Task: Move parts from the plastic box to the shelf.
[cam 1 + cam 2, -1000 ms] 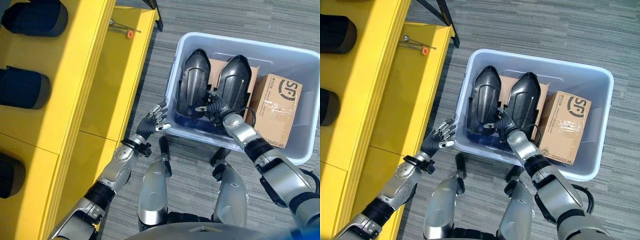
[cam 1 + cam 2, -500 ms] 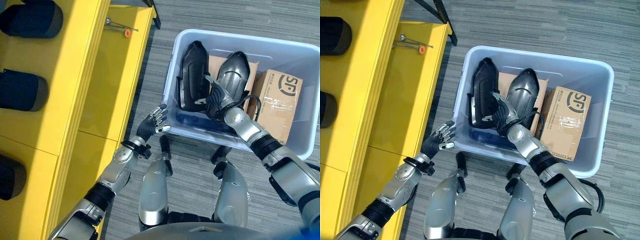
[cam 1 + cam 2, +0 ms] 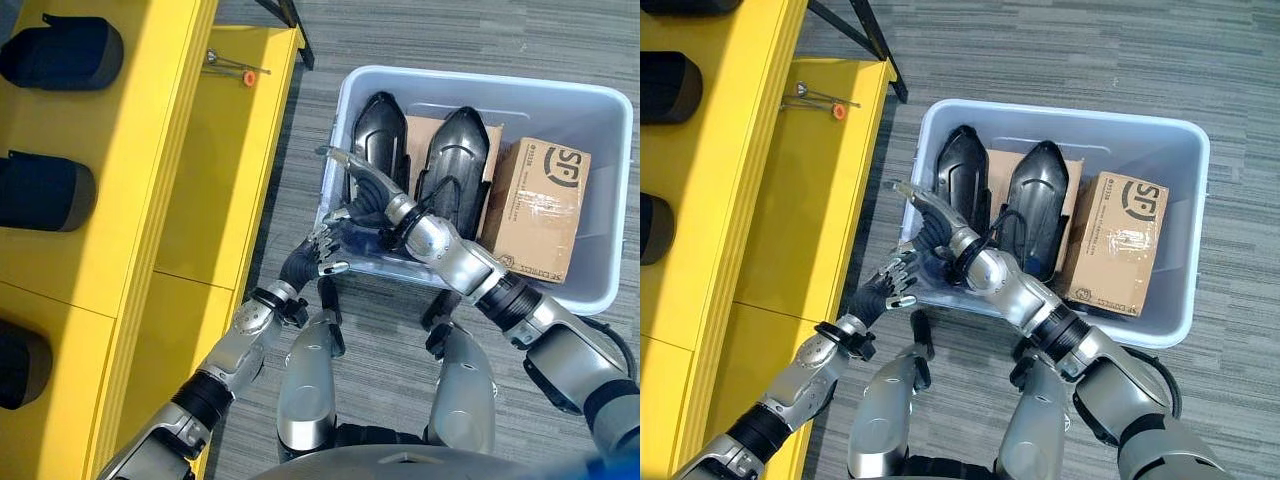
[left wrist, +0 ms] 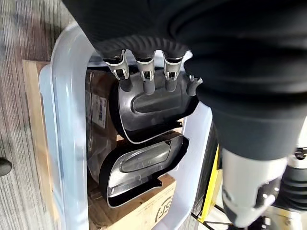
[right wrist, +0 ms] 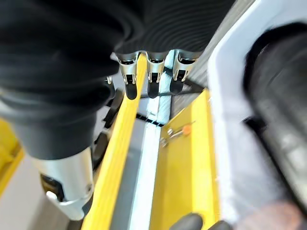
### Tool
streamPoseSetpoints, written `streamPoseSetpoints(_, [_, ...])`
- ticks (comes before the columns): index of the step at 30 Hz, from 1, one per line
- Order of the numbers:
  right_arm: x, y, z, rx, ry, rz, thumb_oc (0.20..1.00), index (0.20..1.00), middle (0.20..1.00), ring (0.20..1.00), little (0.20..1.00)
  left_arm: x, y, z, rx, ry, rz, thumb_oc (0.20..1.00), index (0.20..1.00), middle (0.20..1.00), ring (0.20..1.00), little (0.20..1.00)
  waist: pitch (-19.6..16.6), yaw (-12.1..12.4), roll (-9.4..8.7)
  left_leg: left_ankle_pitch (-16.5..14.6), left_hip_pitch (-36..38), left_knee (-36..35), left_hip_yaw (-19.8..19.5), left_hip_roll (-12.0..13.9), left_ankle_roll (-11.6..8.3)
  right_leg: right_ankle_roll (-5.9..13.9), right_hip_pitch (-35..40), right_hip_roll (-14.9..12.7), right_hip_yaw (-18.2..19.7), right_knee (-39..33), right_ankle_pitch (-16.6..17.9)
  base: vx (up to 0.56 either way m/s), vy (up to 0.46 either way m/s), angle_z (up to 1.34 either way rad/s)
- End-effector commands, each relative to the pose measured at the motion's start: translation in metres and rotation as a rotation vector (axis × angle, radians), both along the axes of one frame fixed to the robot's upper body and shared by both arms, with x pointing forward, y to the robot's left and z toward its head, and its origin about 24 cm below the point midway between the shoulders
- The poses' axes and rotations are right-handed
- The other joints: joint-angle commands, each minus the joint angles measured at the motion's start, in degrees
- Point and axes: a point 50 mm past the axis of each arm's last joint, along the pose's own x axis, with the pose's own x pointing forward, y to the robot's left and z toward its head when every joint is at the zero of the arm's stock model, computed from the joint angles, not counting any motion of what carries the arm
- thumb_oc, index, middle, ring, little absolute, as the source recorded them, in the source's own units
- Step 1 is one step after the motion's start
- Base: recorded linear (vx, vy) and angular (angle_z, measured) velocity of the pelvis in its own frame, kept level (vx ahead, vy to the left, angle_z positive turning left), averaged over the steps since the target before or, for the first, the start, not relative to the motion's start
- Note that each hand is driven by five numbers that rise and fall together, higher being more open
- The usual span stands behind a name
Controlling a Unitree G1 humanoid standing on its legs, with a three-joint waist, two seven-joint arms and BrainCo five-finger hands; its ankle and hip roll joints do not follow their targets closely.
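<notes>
Nearest, left hand (image 3: pixel 318 256): fingers relaxed, empty, just outside the plastic box (image 3: pixel 345 95).
Right hand (image 3: pixel 368 188): fingers straight, holding nothing, over the box's near-left corner.
Parts (image 3: pixel 459 165): two black shells side by side in the box, long axes running near-to-far.
Shelf (image 3: pixel 235 150): yellow, beside the box.

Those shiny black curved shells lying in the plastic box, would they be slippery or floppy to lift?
The black shells look like rigid moulded plastic, so probably stiff, not floppy. Their glossy, rounded surface suggests they may slip from fingers. Lying lengthwise on the cardboard, one could shift when its neighbour is pulled.
</notes>
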Motion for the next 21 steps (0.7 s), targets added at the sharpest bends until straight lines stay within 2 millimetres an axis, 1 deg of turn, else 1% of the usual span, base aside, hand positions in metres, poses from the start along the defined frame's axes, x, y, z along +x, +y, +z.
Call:
streamPoseSetpoints(1, [0.001,0.006,0.025,0.068,-0.139,-0.012,1.000,1.000,1.000,1.000,1.000,-0.006,-0.011,0.014,-0.015,-0.098,-0.048,1.000,1.000,1.000,1.000,1.000,-0.7,0.3,-0.43,-1.6,0.0,0.1,4.6,1.2,-0.54,5.96,2.1,-1.7,0.8,2.2,-4.6,-0.02,0.017,-0.04])
streamPoseSetpoints(4, [0.003,-0.008,0.023,0.140,-0.169,-0.095,1.000,1.000,1.000,1.000,1.000,-0.004,-0.011,0.015,-0.020,-0.100,-0.040,1.000,1.000,1.000,1.000,1.000,-0.7,-0.3,-0.63,-1.6,0.3,-0.1,5.0,1.3,-0.54,5.91,2.2,-1.4,1.1,1.8,-4.5,-0.01,0.002,-0.02])
streamPoseSetpoints(6, [0.002,-0.023,0.027,0.263,-0.261,-0.200,1.000,1.000,1.000,1.000,1.000,-0.004,-0.012,0.014,-0.021,-0.104,-0.034,1.000,1.000,1.000,1.000,1.000,-0.7,-1.1,-0.75,-1.6,0.7,-0.3,5.4,1.5,-0.55,5.98,2.3,-1.2,1.5,1.5,-4.3,-0.02,0.020,-0.11])
streamPoseSetpoints(9, [0.001,-0.036,0.028,0.366,-0.299,-0.289,1.000,1.000,1.000,1.000,1.000,-0.004,-0.013,0.015,-0.025,-0.107,-0.022,1.000,1.000,1.000,1.000,1.000,-0.7,-2.0,-0.80,-1.7,0.9,-0.5,5.7,1.5,-0.61,6.08,2.2,-0.9,2.1,1.2,-4.2,-0.01,0.030,-0.10])
streamPoseSetpoints(10, [0.001,-0.043,0.024,0.404,-0.282,-0.326,1.000,1.000,1.000,1.000,1.000,-0.003,-0.014,0.016,-0.028,-0.110,-0.010,1.000,1.000,1.000,1.000,1.000,-0.7,-2.6,-0.85,-1.7,1.0,-0.6,5.9,1.5,-0.68,6.12,2.1,-0.8,2.4,1.0,-4.2,-0.01,0.042,-0.16])
streamPoseSetpoints(11, [0.001,-0.046,0.022,0.411,-0.268,-0.345,1.000,1.000,1.000,1.000,1.000,-0.003,-0.014,0.016,-0.032,-0.109,-0.006,1.000,1.000,1.000,1.000,1.000,-0.7,-2.8,-0.87,-1.8,1.0,-0.6,6.0,1.5,-0.69,6.13,2.1,-0.7,2.6,1.0,-4.2,-0.01,0.037,-0.18])
streamPoseSetpoints(12, [0.003,-0.049,0.015,0.421,-0.212,-0.371,1.000,1.000,1.000,1.000,1.000,-0.002,-0.015,0.017,-0.037,-0.111,0.004,1.000,1.000,1.000,1.000,1.000,-0.7,-3.2,-0.87,-1.9,1.0,-0.6,6.1,1.5,-0.64,6.11,2.0,-0.6,2.9,0.8,-4.2,-0.01,0.018,-0.15])
streamPoseSetpoints(14, [0.005,-0.052,0.006,0.458,-0.138,-0.411,1.000,1.000,1.000,1.000,1.000,-0.001,-0.015,0.018,-0.036,-0.112,0.005,1.000,1.000,1.000,1.000,1.000,-0.7,-3.4,-0.91,-1.9,1.1,-0.6,6.3,1.5,-0.63,6.08,2.0,-0.5,3.0,0.6,-4.2,0.00,0.006,-0.10])
streamPoseSetpoints(17, [0.011,-0.066,-0.012,0.517,-0.048,-0.491,1.000,1.000,1.000,1.000,1.000,0.000,-0.015,0.017,-0.031,-0.112,0.004,1.000,1.000,1.000,1.000,1.000,-0.7,-3.6,-0.82,-2.0,1.0,-0.5,6.6,1.6,-0.59,5.91,2.0,-0.5,3.1,0.6,-4.2,-0.01,-0.004,-0.10])
streamPoseSetpoints(18, [0.014,-0.073,-0.020,0.537,0.014,-0.516,1.000,1.000,1.000,1.000,1.000,0.001,-0.015,0.016,-0.026,-0.111,0.003,1.000,1.000,1.000,1.000,1.000,-0.7,-3.7,-0.76,-2.0,1.0,-0.4,6.6,1.5,-0.56,5.79,1.9,-0.5,3.2,0.6,-4.2,0.00,-0.005,-0.09])
streamPoseSetpoints(19, [0.015,-0.073,-0.021,0.538,0.020,-0.517,1.000,1.000,1.000,1.000,1.000,0.001,-0.015,0.017,-0.026,-0.111,0.003,1.000,1.000,1.000,1.000,1.000,-0.7,-3.7,-0.75,-2.0,1.0,-0.4,6.6,1.5,-0.55,5.78,1.9,-0.4,3.2,0.6,-4.2,0.00,-0.013,-0.08])
streamPoseSetpoints(21, [0.021,-0.082,-0.032,0.551,0.092,-0.550,1.000,1.000,1.000,1.000,1.000,0.003,-0.014,0.017,-0.021,-0.104,-0.006,1.000,1.000,1.000,1.000,1.000,-0.7,-3.4,-0.48,-2.1,0.9,-0.3,6.4,1.4,-0.48,5.58,2.0,-0.6,3.1,0.9,-4.3,0.00,-0.009,-0.02])
